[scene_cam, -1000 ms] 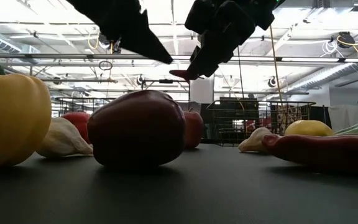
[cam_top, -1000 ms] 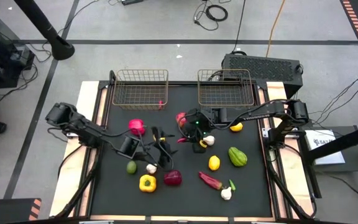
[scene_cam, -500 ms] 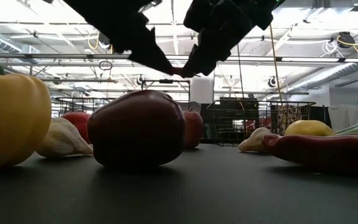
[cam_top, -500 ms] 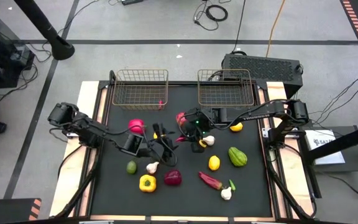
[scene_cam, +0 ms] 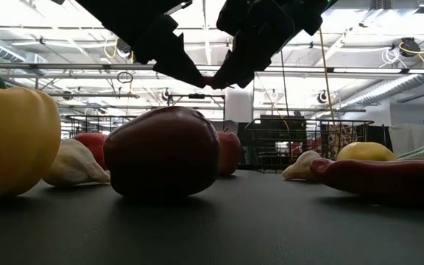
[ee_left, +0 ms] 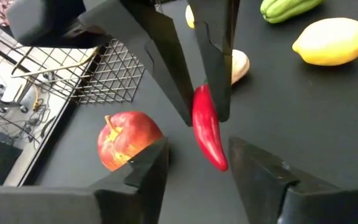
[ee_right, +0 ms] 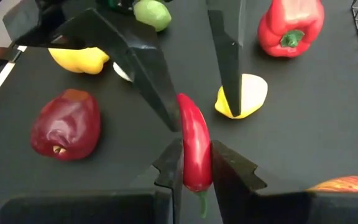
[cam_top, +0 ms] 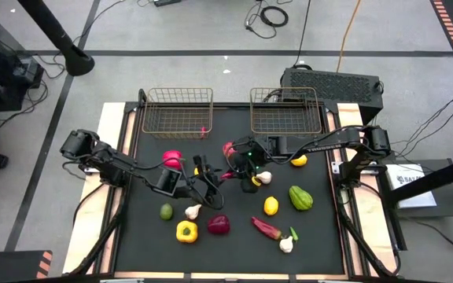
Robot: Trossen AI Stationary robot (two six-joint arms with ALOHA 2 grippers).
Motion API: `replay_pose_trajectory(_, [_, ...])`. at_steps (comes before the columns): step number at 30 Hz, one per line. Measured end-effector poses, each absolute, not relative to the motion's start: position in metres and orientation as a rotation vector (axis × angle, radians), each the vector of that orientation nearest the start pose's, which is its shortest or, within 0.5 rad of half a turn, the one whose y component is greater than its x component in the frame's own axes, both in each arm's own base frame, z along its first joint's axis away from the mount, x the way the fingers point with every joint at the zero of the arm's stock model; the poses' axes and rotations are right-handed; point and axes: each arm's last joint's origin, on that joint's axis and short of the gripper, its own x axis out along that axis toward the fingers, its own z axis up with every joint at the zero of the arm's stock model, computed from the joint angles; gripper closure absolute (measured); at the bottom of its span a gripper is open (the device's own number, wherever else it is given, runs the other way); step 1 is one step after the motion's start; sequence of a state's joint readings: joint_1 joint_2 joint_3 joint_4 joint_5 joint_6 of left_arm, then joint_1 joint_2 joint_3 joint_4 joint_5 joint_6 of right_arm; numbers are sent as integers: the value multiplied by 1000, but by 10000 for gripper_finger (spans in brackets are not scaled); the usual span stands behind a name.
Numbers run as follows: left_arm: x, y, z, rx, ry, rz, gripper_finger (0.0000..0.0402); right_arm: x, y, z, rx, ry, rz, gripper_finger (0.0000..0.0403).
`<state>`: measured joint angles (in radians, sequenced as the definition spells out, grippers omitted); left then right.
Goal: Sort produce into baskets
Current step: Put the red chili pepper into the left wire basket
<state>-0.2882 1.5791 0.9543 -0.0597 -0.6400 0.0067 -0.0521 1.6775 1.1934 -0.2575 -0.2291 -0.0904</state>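
Note:
A red chilli [ee_right: 193, 134] hangs above the table's middle, also seen in the high view as the chilli [cam_top: 226, 174]. My right gripper [ee_right: 194, 167] is shut on it. From the table's left side my left gripper [ee_left: 199, 148] reaches in, open, its fingers on either side of the chilli's pointed end [ee_left: 215, 158]. Below lie a red apple [ee_left: 128, 138], a garlic [cam_top: 263, 178] and a lemon [cam_top: 270, 206]. Two wire baskets [cam_top: 178, 114] [cam_top: 285, 110] stand at the table's far edge. My right gripper pinches the chilli's stem end [ee_right: 194, 177] between its two fingers, slanting down from the table's right side. The chilli runs on along the fingers and is lifted clear of the table. My left gripper has one finger [ee_right: 163, 112] close against the chilli's pointed end; I cannot tell whether it touches.
Loose produce lies on the black mat: a red pepper [cam_top: 173, 159], lime [cam_top: 166, 211], garlic [cam_top: 192, 211], yellow pepper [cam_top: 185, 230], dark red onion [cam_top: 219, 225], green pepper [cam_top: 300, 197], another chilli [cam_top: 266, 229] and a garlic [cam_top: 286, 244].
My left gripper has edged toward the chilli, and its fingers have drawn closer together around the chilli's pointed end. The chilli has stayed where it was in the right gripper.

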Motion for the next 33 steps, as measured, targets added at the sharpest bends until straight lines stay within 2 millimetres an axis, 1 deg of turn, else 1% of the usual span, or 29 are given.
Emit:
replay_pose_trajectory(10, [318, -76, 215, 319, 618, 337, 304, 364, -12, 240, 17, 726, 200, 337])
replay_pose_trajectory(17, [318, -74, 215, 323, 619, 349, 338, 364, -14, 240, -8, 731, 121, 337])
replay_pose_trajectory(21, [319, -71, 215, 318, 618, 373, 349, 364, -15, 240, -10, 730, 103, 337])
replay_pose_trajectory(24, [319, -69, 215, 289, 614, 386, 347, 364, -15, 240, -11, 730, 100, 337])
replay_pose_trajectory(26, [319, -69, 215, 270, 610, 390, 336, 364, -15, 241, -11, 728, 101, 337])
replay_pose_trajectory(33, [320, -69, 215, 232, 603, 383, 261, 366, -15, 242, -3, 706, 96, 337])
